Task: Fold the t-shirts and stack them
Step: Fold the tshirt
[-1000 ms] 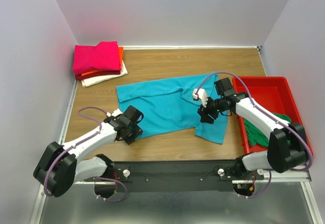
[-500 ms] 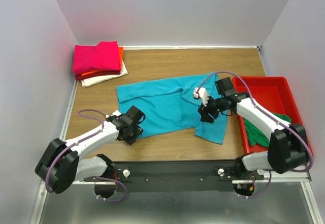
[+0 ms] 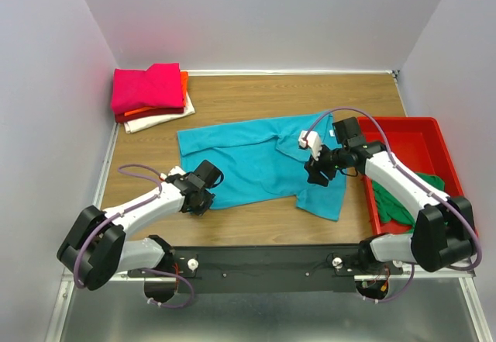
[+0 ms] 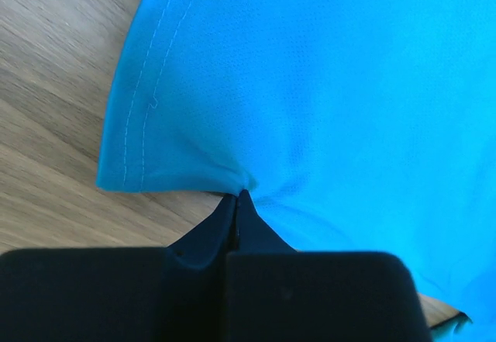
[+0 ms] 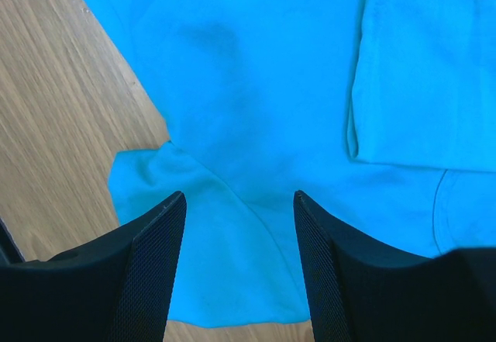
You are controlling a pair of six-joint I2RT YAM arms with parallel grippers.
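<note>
A: What colour is the cloth at the centre?
B: The teal t-shirt (image 3: 256,160) is plain bright turquoise, no print; the left wrist view shows paler stitch lines along its hem.
A: And the pile at ten o'clock?
B: Magenta t-shirt (image 3: 147,86) uppermost; orange t-shirt (image 3: 184,84) showing as a thin edge; cream t-shirt (image 3: 159,119) lowest; all plain.
A: Three o'clock?
B: The tray (image 3: 411,133) is plain red; the green t-shirt (image 3: 403,198) at four o'clock is deep green.
A: The rest?
B: The table (image 3: 263,98) is brown with streaked wood grain; the left arm (image 3: 147,210) and right arm (image 3: 395,175) are white with black joints; the cables (image 3: 136,167) are purple; the left gripper (image 3: 203,195) and right gripper (image 3: 316,173) are black; the right fingers (image 5: 151,264) carry a fine mesh pattern; the walls (image 3: 263,16) are pale lilac-grey.
</note>
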